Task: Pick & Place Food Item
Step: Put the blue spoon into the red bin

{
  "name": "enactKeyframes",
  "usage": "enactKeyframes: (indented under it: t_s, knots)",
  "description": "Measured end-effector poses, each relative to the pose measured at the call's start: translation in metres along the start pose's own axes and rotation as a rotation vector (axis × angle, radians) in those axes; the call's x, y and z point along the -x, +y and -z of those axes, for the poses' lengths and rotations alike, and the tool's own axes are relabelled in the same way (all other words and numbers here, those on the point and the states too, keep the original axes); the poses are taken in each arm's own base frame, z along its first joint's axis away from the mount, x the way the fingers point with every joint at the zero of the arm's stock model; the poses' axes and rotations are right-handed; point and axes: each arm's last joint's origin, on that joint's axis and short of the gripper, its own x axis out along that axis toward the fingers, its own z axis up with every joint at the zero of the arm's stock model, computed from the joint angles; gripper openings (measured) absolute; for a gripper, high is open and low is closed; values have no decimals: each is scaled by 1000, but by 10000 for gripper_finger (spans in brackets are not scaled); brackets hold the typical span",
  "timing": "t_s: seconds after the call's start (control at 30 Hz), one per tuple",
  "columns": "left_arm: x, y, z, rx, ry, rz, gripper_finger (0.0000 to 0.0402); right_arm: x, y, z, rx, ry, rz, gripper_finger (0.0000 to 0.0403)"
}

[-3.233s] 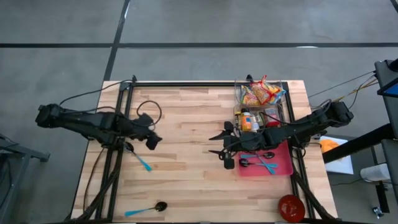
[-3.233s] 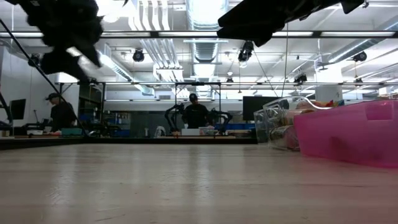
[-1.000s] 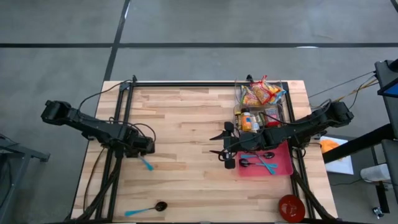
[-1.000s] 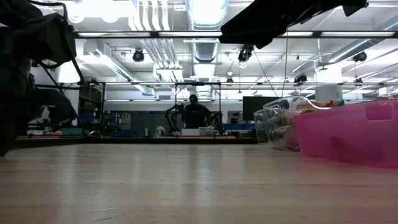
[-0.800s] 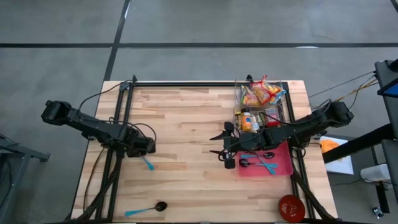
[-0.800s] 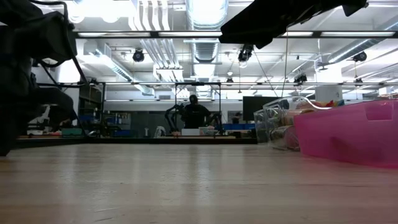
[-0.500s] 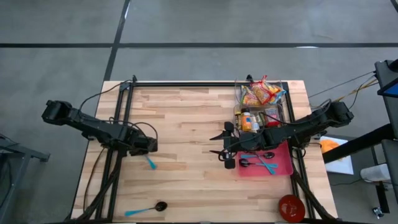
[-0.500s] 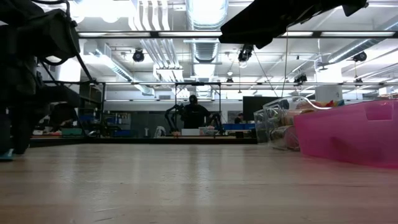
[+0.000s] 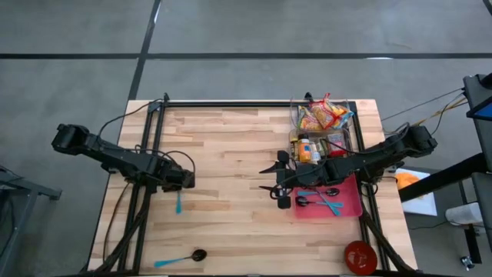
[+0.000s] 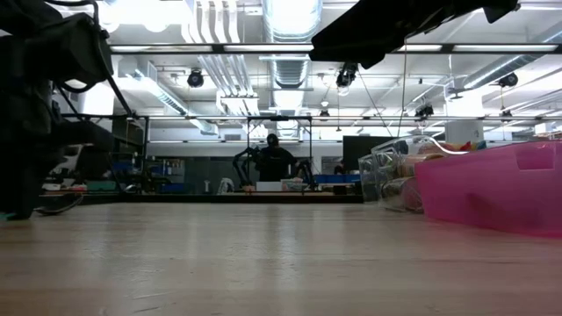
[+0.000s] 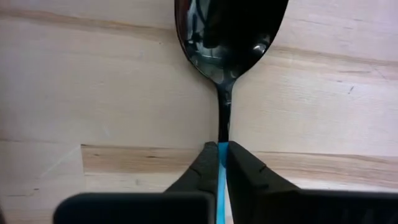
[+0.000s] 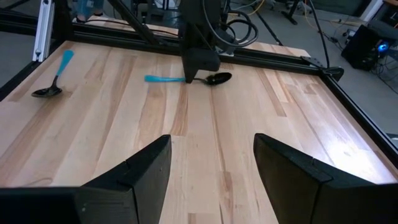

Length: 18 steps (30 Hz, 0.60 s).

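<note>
- So the left tool [image 11: 219,163] has just pinched shut on the blue-handled spoon [image 11: 225,43]. A second ago its fingers were still apart over it; now the left wrist view shows both pressed onto the blue handle, right where it meets the dark neck.
- The handle also swung round: it lay slanted half a second ago and now points straight toward the table's near edge in the high view [image 9: 177,203]. Looks like the closing fingers squared it up.
- The spoon's bowl is still flat on the table [image 9: 231,154], left side, so I'd call this gripped but not lifted. Next would be the lift and a carry over to the right, just my guess.
- Funny thing: the task says food item, but what's actually being grabbed is a spoon. The snack packets sit in a clear bin [image 9: 323,117] at the far right, nowhere near the left tool.
- The right tool [image 12: 211,168] hasn't budged, hanging open and empty beside the pink tray [image 9: 355,209].
- Count: two loose spoons on the wood, the gripped one and a second spoon [image 9: 178,258] near the front edge. The pink tray holds a few more utensils, too jumbled to count. Two clear bins, one pink tray, one red bowl [image 9: 359,256] at the front right corner.
</note>
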Motion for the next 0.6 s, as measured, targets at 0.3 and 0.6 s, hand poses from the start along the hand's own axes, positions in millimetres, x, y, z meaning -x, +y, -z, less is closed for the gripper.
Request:
enactKeyframes:
  t_s: [0.3,0.6]
  knots:
    - [0,-2,0,-44,-4,23,13,0,0,0,1,0,0,227]
    - [8,-32,5,-259,-122,309,12,0,0,0,1,1,0,227]
